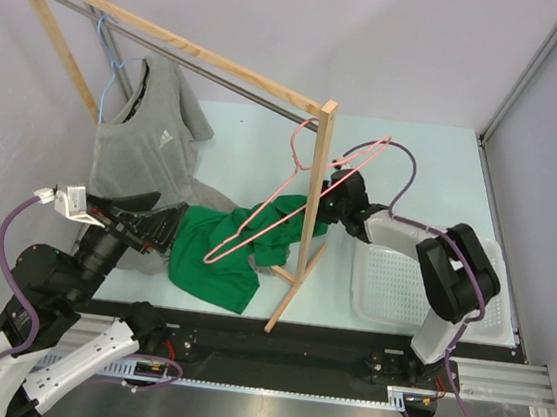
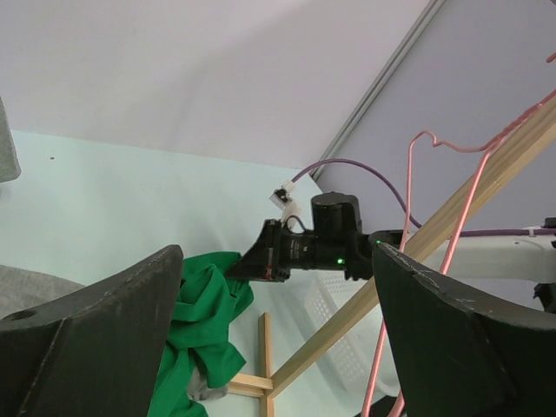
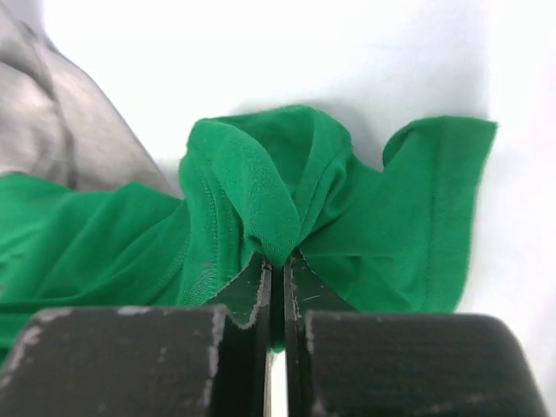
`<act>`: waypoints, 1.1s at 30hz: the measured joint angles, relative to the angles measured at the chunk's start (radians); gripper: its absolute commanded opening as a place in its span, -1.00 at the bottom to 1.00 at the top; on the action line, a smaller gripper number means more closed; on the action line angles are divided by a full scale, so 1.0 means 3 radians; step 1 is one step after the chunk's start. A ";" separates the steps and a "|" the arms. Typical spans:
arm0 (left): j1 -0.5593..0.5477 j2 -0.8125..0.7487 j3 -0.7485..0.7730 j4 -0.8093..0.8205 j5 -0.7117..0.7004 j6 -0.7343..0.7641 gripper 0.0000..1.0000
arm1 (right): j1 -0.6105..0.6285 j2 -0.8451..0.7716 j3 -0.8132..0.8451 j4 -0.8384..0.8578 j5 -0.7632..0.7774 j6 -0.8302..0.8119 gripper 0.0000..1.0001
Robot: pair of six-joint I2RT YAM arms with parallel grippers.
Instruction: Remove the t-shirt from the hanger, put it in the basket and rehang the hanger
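The green t-shirt (image 1: 215,257) lies bunched on the table beside the wooden rack's post (image 1: 311,192). A pink wire hanger (image 1: 270,216) slants across it, its hook (image 1: 299,142) up by the post. I cannot tell whether any of the hanger is still inside the cloth. My right gripper (image 1: 320,211) is shut on a fold of the green t-shirt (image 3: 261,182); in its wrist view the jaws (image 3: 278,261) pinch the cloth. My left gripper (image 1: 169,228) is open and empty at the shirt's left edge. Its view shows the shirt (image 2: 204,313) and the hanger (image 2: 460,226).
A grey t-shirt (image 1: 144,148) hangs on a blue hanger (image 1: 108,73) from the rack's rail (image 1: 176,46), and its hem reaches the table by my left arm. A white basket (image 1: 396,282) sits at the right, under my right arm.
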 measured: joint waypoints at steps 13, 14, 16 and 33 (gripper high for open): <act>0.0001 -0.0086 -0.0088 0.0008 -0.0126 -0.0072 0.86 | -0.1649 -0.2019 0.0113 -0.0533 -0.0863 0.0441 -1.00; 0.0001 -0.0131 -0.0121 0.0009 -0.0156 -0.0089 0.86 | -0.1809 -0.2131 0.0197 -0.0609 -0.0960 0.0454 -1.00; 0.0000 -0.0212 -0.0164 0.0003 -0.0214 -0.0098 0.86 | -0.2104 -0.2302 0.0376 -0.0791 -0.1147 0.0479 -1.00; 0.0001 -0.0267 -0.0064 -0.0089 -0.0294 -0.0100 0.86 | -0.2857 -0.2279 0.2992 -0.2071 -0.1712 0.0693 -1.00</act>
